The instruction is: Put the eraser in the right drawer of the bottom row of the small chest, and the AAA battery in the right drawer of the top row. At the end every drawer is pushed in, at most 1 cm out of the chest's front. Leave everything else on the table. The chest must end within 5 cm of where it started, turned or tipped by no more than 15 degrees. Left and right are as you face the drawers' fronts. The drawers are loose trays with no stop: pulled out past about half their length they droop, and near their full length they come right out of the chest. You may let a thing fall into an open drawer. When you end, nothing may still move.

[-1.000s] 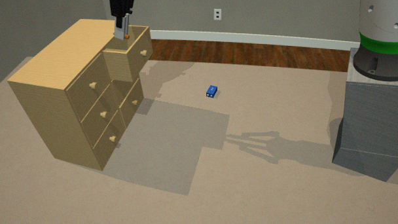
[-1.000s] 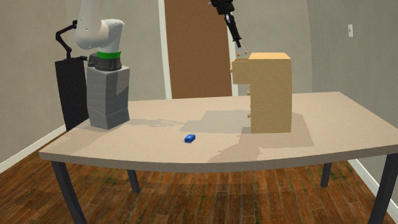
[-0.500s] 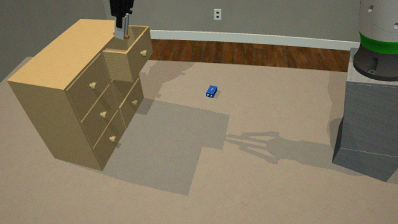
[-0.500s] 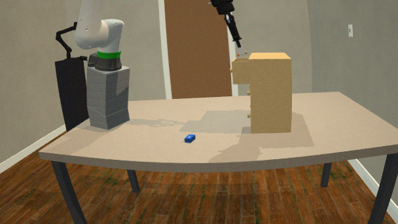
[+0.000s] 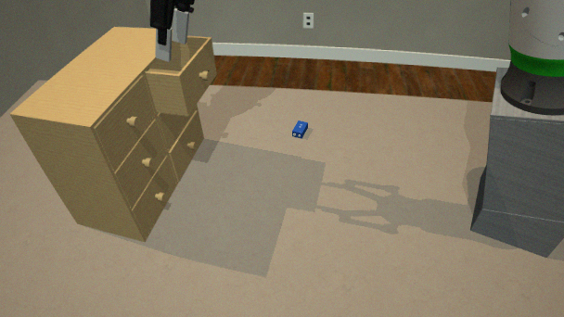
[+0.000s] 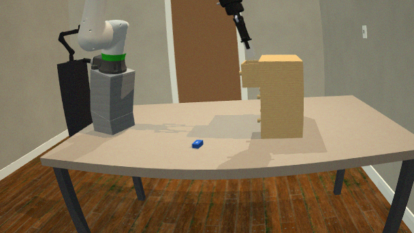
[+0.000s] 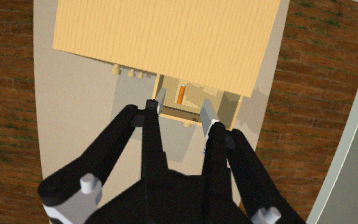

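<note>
The small wooden chest (image 5: pixel 107 122) stands on the table, and its top-row right drawer (image 5: pixel 183 73) is pulled part way out. An orange AAA battery (image 7: pixel 180 93) lies inside that drawer, apart from my fingers. My gripper (image 5: pixel 172 47) hangs just above the open drawer with its fingers open and nothing between them; it also shows in the wrist view (image 7: pixel 183 105) and the exterior view (image 6: pixel 248 45). The other drawers look pushed in. I see no eraser in any view.
A small blue block with two pale dots on one end (image 5: pixel 300 129) lies on the table in front of the chest, also in the exterior view (image 6: pixel 197 143). The robot's grey pedestal (image 5: pixel 524 173) stands at the right.
</note>
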Available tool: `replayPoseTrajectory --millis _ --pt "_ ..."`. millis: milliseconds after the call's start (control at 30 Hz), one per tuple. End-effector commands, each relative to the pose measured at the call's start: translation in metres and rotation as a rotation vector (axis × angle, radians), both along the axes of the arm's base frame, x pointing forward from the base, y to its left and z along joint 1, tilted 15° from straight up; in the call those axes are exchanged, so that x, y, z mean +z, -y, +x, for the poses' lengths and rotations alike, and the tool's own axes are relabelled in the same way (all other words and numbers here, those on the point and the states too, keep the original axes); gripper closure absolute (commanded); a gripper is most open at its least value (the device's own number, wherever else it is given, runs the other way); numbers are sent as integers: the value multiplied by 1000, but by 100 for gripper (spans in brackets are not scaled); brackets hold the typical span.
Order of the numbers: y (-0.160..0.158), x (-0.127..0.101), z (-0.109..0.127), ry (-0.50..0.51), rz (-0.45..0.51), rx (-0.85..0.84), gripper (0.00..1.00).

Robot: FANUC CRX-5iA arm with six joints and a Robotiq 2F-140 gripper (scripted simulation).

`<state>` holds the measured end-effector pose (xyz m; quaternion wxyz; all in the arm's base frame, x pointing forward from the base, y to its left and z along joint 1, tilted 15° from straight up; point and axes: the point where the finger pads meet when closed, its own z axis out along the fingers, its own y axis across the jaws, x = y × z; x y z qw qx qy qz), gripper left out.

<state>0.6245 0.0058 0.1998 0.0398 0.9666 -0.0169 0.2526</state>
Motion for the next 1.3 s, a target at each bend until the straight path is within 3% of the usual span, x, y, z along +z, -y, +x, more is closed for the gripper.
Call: replayPoseTrajectory --millis 0,467,833,1267 --pt "0 0 0 0 0 0 0" --pt "0 0 -3 0 0 0 0" --pt "-1 -6 -30 0 0 0 0" --pt "-4 -20 -106 0 0 0 0"
